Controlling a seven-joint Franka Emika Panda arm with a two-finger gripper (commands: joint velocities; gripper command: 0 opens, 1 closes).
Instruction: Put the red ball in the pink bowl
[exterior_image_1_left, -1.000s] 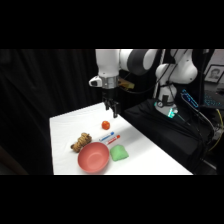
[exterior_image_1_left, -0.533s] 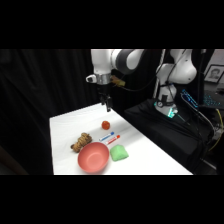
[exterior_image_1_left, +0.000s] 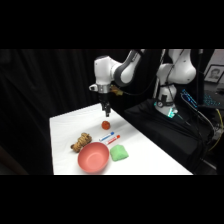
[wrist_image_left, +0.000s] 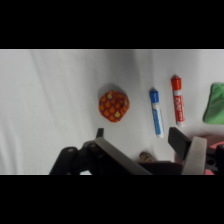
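Observation:
The red ball (exterior_image_1_left: 106, 124) lies on the white table toward its far end. In the wrist view the red ball (wrist_image_left: 114, 105) shows an orange pattern with yellow spots. My gripper (exterior_image_1_left: 106, 111) hangs just above it, apart from it. In the wrist view the gripper (wrist_image_left: 140, 137) is open with nothing between its fingers, and the ball lies ahead of the fingertips. The pink bowl (exterior_image_1_left: 93, 156) stands at the table's near end, well away from the gripper.
A blue marker (wrist_image_left: 156, 112) and a red marker (wrist_image_left: 177, 99) lie side by side between ball and bowl. A green block (exterior_image_1_left: 119, 152) sits right of the bowl and a brown toy (exterior_image_1_left: 81, 142) behind it. The table edge (exterior_image_1_left: 150, 145) runs along the right.
The gripper has shifted slightly left and come down toward the red ball. The objects on the table have not moved.

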